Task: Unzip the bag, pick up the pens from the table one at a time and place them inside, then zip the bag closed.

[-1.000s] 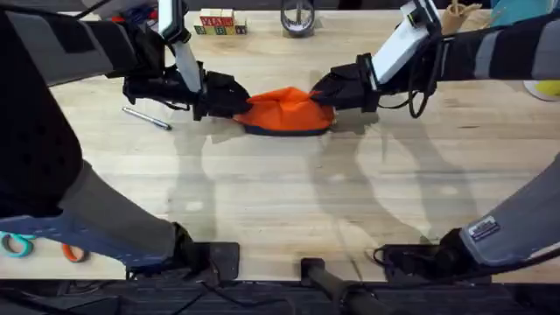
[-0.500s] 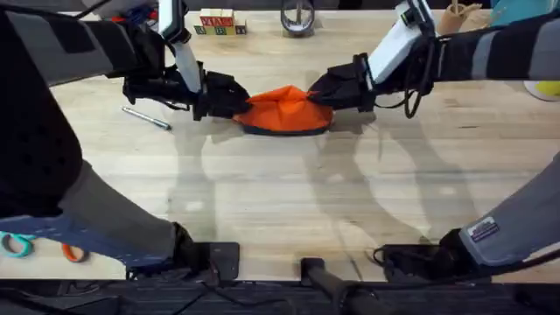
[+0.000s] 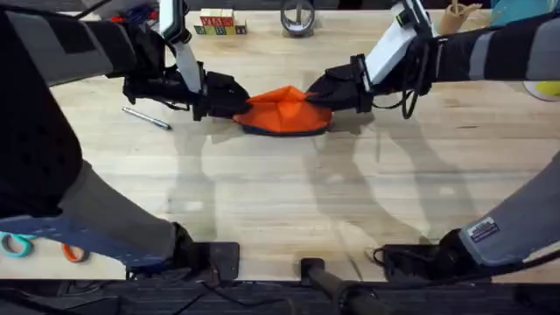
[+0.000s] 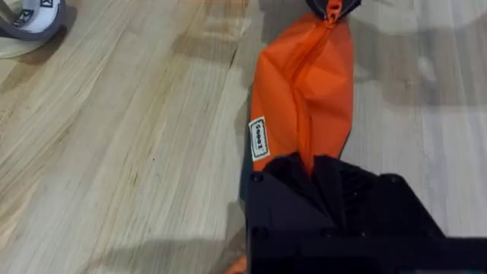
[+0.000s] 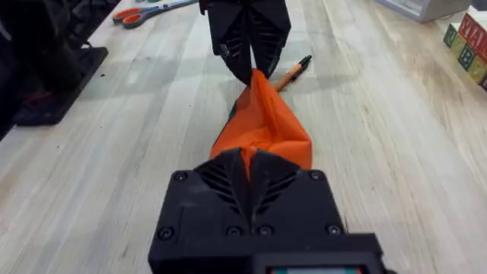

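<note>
Two tools hold one pouch between them. The bag [image 3: 284,111] lies on the bench [image 3: 280,201] toward its far side, with its long axis running across from left to right, and each arm has taken the end nearest it. The left tool [image 3: 229,98] is closed on the bag's left end; the right tool [image 3: 322,92] is pinched shut at the right end, where the zipper line finishes — whether it has the pull itself or only the fabric there I cannot tell. The fabric is bunched up into a ridge between them rather than stretched flat.

The coming move turns on that axis. The zipper runs straight along the line joining the two tools, so I judge that any travel of the pull must go along this line, toward or away from the left tool, while the other end is held as an anchor. The bunching suggests the bag is slack, which could let the slider snag.

As for room: the silver pen [image 3: 146,118] lies on the bench just left of the left tool, nearer that arm. The orange pen [image 5: 291,73] lies close behind the bag's left end, partly under the left tool, seen from the right wrist. Wooden blocks [image 3: 220,22] and a tape roll [image 3: 297,17] stand at the far edge, well apart from the bag, and the near side of the bench is open.
</note>
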Tool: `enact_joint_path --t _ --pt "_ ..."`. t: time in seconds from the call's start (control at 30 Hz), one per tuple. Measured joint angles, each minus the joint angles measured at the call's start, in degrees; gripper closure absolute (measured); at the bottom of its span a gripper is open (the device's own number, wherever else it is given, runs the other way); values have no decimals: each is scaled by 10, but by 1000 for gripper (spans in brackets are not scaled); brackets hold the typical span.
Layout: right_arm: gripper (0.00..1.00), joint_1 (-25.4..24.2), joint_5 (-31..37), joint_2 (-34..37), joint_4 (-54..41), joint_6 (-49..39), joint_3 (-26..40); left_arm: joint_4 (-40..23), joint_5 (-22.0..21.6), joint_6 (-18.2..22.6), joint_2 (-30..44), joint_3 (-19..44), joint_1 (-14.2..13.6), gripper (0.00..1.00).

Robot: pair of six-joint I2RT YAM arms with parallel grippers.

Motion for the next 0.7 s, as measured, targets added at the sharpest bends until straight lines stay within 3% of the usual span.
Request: enact_joint_path --t 0.07,0.1,0.27,0.3,0.33,0.7 --pt "972 0 0 0 0 0 0 0 0 0 0 0 0 960" --pt "921 0 0 0 0 0 0 0 0 0 0 0 0 960" --pt "202 15 -9 -1 2 4 1 -1 2 0 0 0 -1 960" --pt "79 18 -10 -1 2 4 2 -1 2 0 0 0 -1 960" --pt "25 20 -12 -1 3 2 2 -2 2 0 0 0 -1 960" --pt "6 20 -14 -1 2 2 2 -2 3 0 0 0 -1 960"
